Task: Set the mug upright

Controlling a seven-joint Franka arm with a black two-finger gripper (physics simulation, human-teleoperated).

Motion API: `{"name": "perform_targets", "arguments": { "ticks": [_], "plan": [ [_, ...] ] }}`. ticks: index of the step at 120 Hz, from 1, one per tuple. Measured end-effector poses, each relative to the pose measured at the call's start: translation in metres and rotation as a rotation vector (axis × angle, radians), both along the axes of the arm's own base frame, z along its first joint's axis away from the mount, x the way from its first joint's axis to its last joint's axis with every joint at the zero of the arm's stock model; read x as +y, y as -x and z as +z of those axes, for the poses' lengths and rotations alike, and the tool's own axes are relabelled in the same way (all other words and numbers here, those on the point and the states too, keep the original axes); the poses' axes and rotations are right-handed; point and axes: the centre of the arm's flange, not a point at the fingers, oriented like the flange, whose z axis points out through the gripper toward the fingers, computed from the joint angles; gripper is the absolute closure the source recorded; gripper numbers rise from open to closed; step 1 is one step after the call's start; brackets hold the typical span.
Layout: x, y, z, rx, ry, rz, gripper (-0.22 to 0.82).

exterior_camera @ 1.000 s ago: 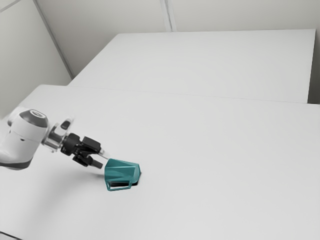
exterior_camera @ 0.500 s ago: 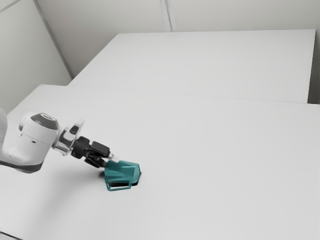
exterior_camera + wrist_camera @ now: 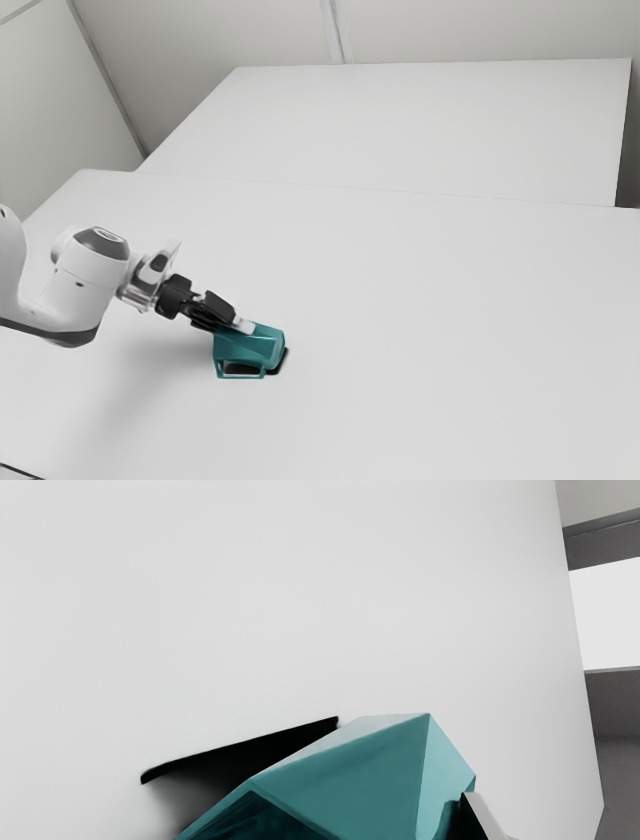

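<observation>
1. Your teal, faceted mug with a loop handle (image 3: 252, 345) lies tipped on its side, not upright, at the white counter (image 3: 450, 320). You can't tell if all of its lower side touches.
2. In the exterior view, its handle faces that view's lower edge, with black showing through the loop.
3. You can't see into the mug well enough to say whether it holds anything; a dark teal area near the gripper could be its inside or a shaded face.
4. Your black gripper (image 3: 231, 326) is at the mug, overlapping its upper edge in the exterior view. One of its fingers (image 3: 482, 812) is right beside the mug's wall; the other is hidden, so you can't tell whether they are spread or pinching it.
5. The wrist view cuts off part of the mug. The black patch (image 3: 250, 755) alongside may be shadow; you can't be sure.
</observation>
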Motion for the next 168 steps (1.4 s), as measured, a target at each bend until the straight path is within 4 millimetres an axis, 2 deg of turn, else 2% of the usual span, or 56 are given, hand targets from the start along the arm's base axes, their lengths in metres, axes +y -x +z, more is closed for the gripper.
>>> {"name": "perform_targets", "arguments": {
  "ticks": [16, 28, 44, 80, 103, 135, 146, 168],
  "plan": [
    [-0.002, -0.004, 0.022, -0.063, -0.006, -0.015, 0.69],
    [-0.007, -0.007, 0.044, -0.122, -0.016, -0.034, 0.74],
    [-0.029, -0.012, 0.068, -0.186, -0.029, -0.092, 0.76],
    [-0.031, -0.033, 0.11, -0.259, -0.138, -0.181, 0.78],
    [-0.016, -0.057, 0.122, -0.223, -0.287, -0.243, 0.79],
    [0.0, -0.111, 0.139, -0.178, -0.49, -0.286, 0.79],
    [-0.005, -0.133, 0.137, -0.163, -0.544, -0.309, 0.79],
    [-0.015, -0.155, 0.126, -0.12, -0.628, -0.345, 0.79]
  ]
}}
